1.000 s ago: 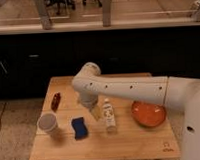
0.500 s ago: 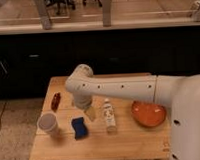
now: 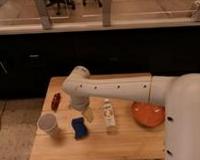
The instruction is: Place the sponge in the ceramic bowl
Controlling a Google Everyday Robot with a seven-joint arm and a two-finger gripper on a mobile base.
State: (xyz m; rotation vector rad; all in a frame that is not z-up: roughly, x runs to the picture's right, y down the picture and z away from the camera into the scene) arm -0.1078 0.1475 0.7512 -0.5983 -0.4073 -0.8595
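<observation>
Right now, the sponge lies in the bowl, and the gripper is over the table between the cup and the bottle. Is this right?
Not quite. The camera view shows the sponge lying on the table, left of the bottle and apart from the bowl. The rest holds: the gripper is over the table between the cup and the bottle.

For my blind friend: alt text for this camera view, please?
A white robot arm reaches over a wooden table, its tool poised just behind a blue sponge. A pale cup sits to its left, a white bottle and orange bowl to its right.
</observation>
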